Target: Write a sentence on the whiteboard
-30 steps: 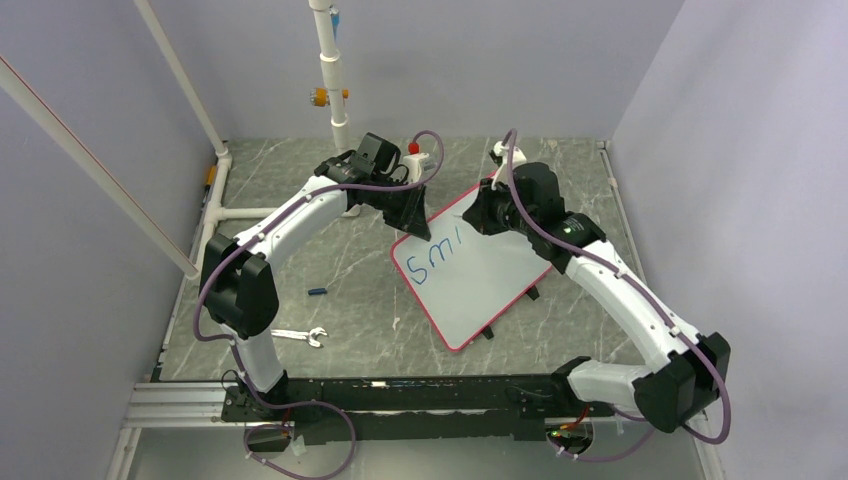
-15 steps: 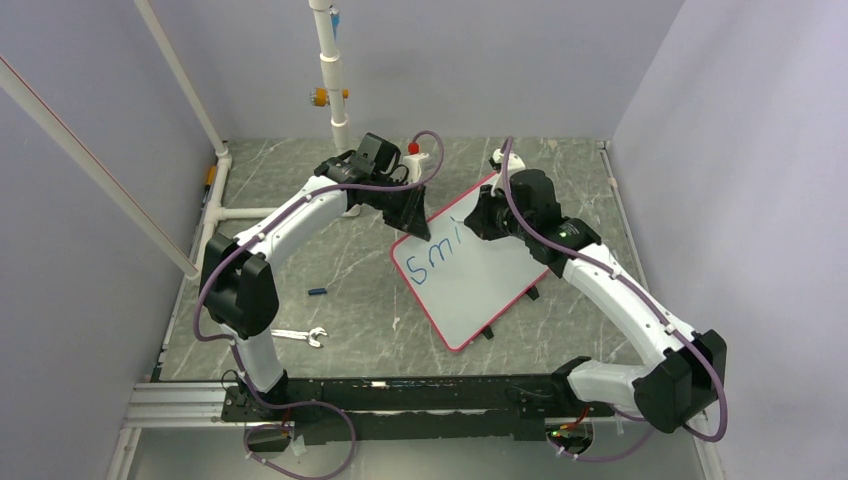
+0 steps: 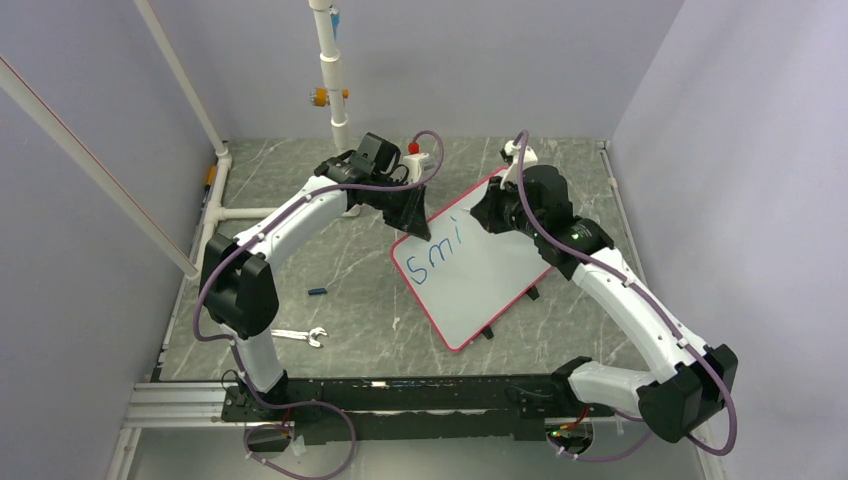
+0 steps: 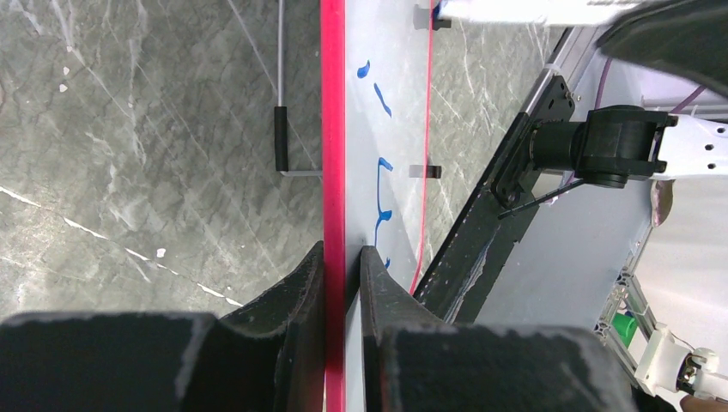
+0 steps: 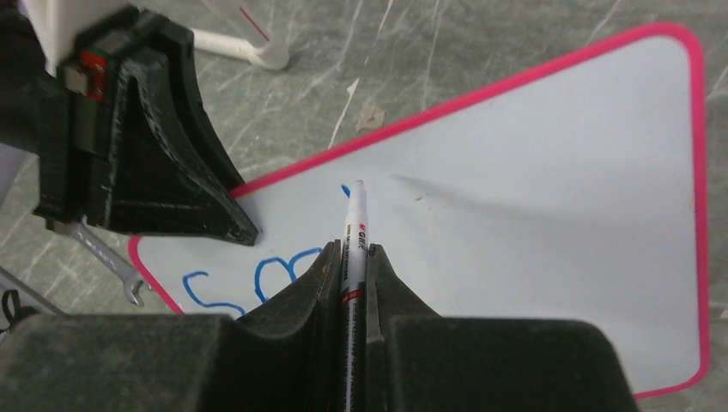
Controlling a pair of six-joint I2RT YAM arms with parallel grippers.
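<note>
The whiteboard [image 3: 480,275] is white with a red rim and lies tilted on the table. Blue handwriting on it reads "Smi" [image 3: 435,255]; it also shows in the right wrist view [image 5: 249,279] and the left wrist view [image 4: 382,184]. My left gripper [image 3: 415,228] is shut on the board's red rim [image 4: 333,172] at its far left corner. My right gripper [image 3: 482,215] is shut on a white marker [image 5: 354,236]. The marker's tip [image 5: 360,184] sits by the dot of the "i" on the board [image 5: 532,189].
A wrench [image 3: 300,336] and a small blue cap [image 3: 317,292] lie on the table left of the board. A white pipe frame [image 3: 335,90] stands at the back and along the left side. Pale lavender walls enclose the table.
The right arm has drawn back a little to the right. A dot now stands above the "i" stroke. The left arm has not moved.
</note>
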